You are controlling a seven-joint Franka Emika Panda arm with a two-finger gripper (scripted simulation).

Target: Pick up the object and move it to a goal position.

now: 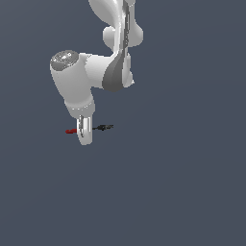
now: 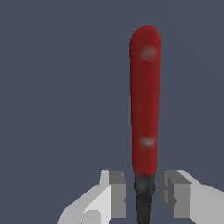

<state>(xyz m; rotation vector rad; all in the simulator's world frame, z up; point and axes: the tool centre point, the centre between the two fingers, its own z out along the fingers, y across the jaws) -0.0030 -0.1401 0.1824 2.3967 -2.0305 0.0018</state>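
Observation:
The object (image 1: 104, 127) is a thin rod lying level, its red end toward the exterior view's left and its black end toward the right. My gripper (image 1: 85, 136) points down over the rod's middle, and its fingers hide that part. In the wrist view the object (image 2: 145, 96) runs between the two pale fingers (image 2: 114, 192), with the red part stretching away and the black part starting at the pads. A narrow gap shows on each side of the rod, so the gripper (image 2: 143, 196) is open and straddles it without touching.
A plain dark grey-blue ground fills both views. The white arm (image 1: 91, 72) reaches in from the top of the exterior view.

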